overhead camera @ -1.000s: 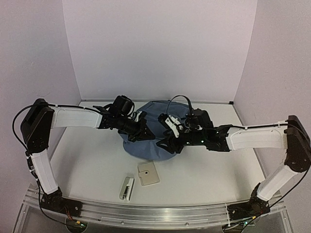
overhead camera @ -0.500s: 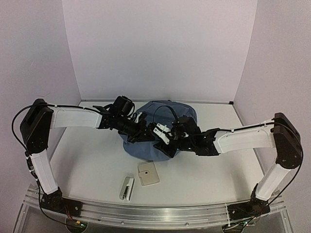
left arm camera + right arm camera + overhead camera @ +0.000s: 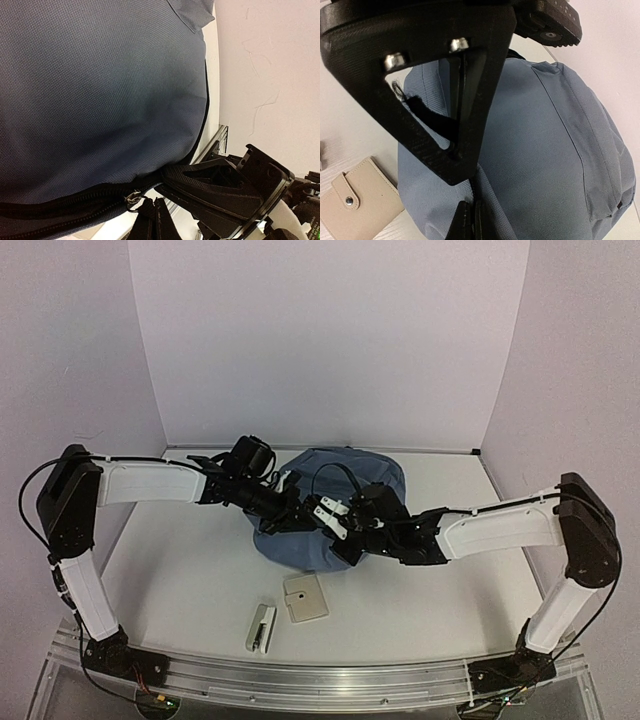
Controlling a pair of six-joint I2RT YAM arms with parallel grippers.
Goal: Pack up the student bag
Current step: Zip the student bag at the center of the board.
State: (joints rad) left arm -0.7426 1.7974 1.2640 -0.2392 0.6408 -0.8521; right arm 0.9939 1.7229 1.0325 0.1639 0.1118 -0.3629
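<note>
Slate-blue student bag mid-desk, zip looks closed | left pincer clamped on zip pull, near bag's middle | right pincer beside it, seemingly pinching bag fabric | beige wallet at 6 o'clock, unpacked; packing barely begun

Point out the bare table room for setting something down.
Bare: the table left of the student bag, and right of the wallet. Crowded: the bag's middle, where the left gripper and right gripper meet.

Slate-blue student bag lies slumped flat, black edge zip apparently closed
</note>
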